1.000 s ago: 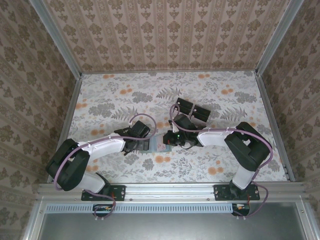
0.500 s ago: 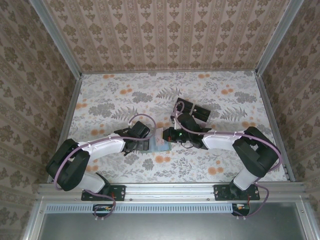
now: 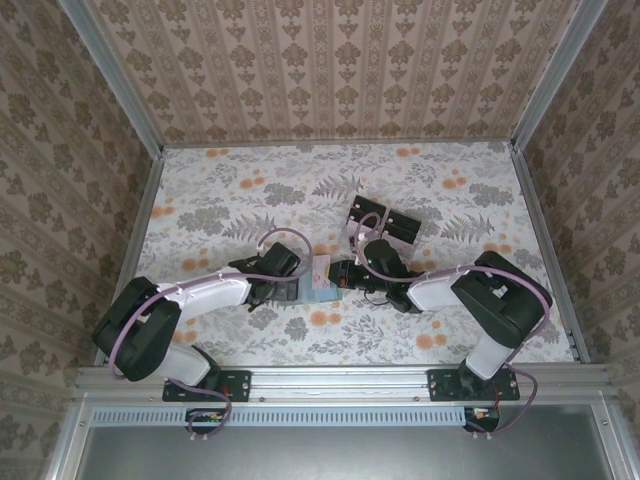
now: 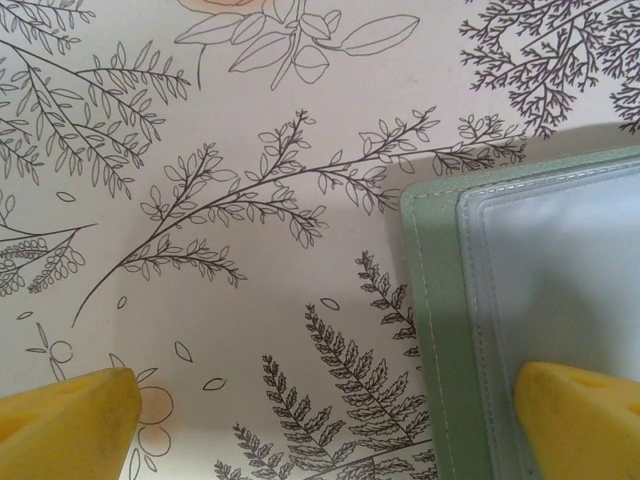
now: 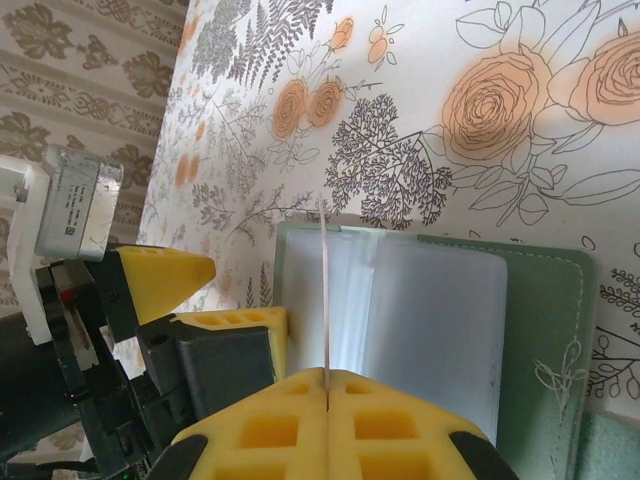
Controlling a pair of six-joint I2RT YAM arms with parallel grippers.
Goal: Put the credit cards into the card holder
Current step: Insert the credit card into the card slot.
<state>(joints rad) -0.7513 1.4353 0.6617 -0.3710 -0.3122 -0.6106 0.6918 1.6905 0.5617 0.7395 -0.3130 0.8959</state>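
Note:
The card holder (image 5: 530,330) lies open on the table, dull green with clear pockets (image 4: 570,280). My right gripper (image 5: 327,385) is shut on a thin pale credit card (image 5: 325,290), seen edge-on and standing upright over the holder's left pocket. In the top view that credit card (image 3: 321,268) sticks up above the card holder (image 3: 322,294), with the right gripper (image 3: 339,272) just right of it. My left gripper (image 4: 320,430) is open with nothing between its jaws. One yellow fingertip (image 4: 585,420) lies over the holder's edge and the other (image 4: 65,425) over bare table. The left gripper (image 3: 296,287) is at the holder's left side.
A clear tray with black blocks (image 3: 385,222) stands just behind the right gripper. The table (image 3: 220,200) has a floral cloth and is walled on three sides. The two grippers are close together at the table's middle.
The right arm has raised its gripper a little and turned it, with the card still close to the holder. The left arm has not moved.

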